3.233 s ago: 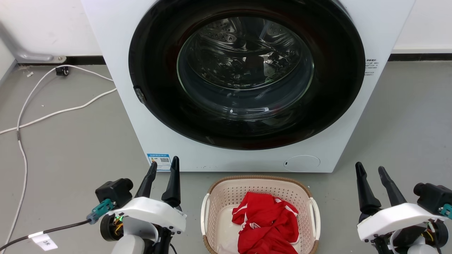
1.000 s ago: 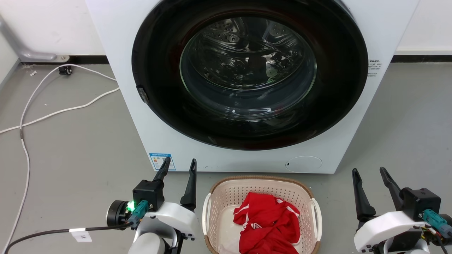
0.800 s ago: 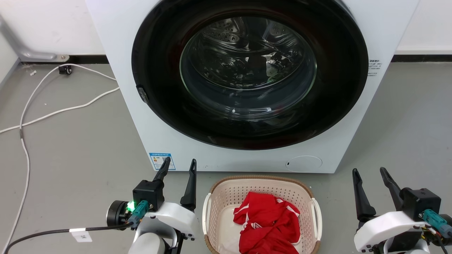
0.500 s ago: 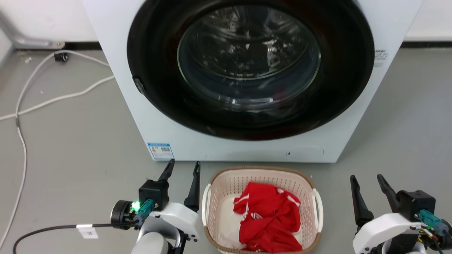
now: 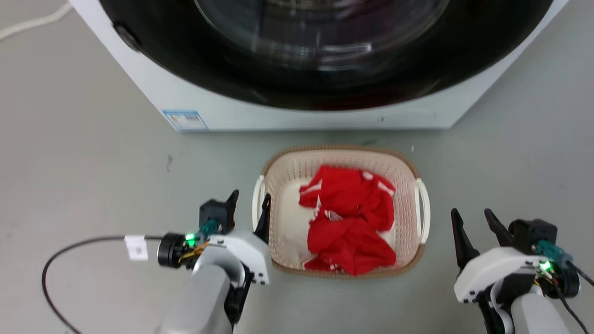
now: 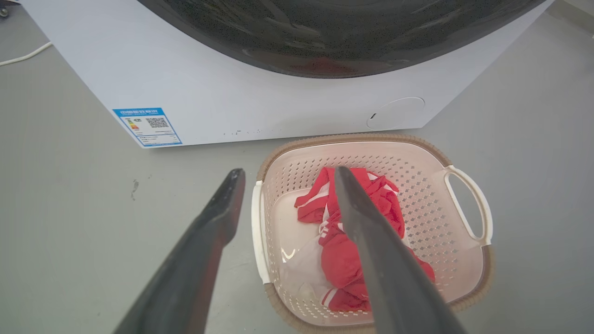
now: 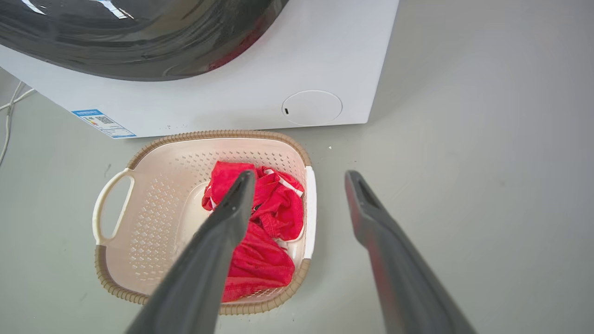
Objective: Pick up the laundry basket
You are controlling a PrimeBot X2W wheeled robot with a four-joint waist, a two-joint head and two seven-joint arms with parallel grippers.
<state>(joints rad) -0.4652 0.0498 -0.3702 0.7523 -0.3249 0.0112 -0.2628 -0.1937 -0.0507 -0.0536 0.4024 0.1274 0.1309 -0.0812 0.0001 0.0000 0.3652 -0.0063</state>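
Sitting flat on the grey floor [image 5: 93, 176], just in front of the lower panel of a white front-loading washing machine [image 5: 297, 118] with a dark round glass door: a cream perforated plastic laundry basket [image 5: 334, 149], rounded-rectangular, with a brown woven-look rim and a white loop handle on each short side. Heaped inside it, toward the middle and right, a crumpled red garment [image 5: 352, 218] with thin white stripes, and pale bare basket bottom to its left. On the machine's lower left corner, a small blue-edged sticker [image 5: 184, 119].

Hovering at the basket's left side, the left gripper [image 5: 250, 197], two long dark fingers spread apart and holding nothing. In the left wrist view, one finger of that gripper [image 6: 288, 171] over bare floor outside the basket and the other over the red garment [image 6: 385, 199], with the left handle [image 6: 260, 241] lined up between them. Not touching that handle, but well above it. Trailing from the left wrist across the floor, a black cable [image 5: 60, 253] with a white tag.

Off to the right, over bare floor and apart from the right handle [image 5: 423, 211], the right gripper [image 5: 470, 212], likewise splayed and empty. In the right wrist view, one finger of it [image 7: 300, 174] across the red garment [image 7: 274, 204], the other over floor, with the right handle [image 7: 310, 213] between them. Beyond, a round white flap [image 7: 312, 107] on the machine's panel.
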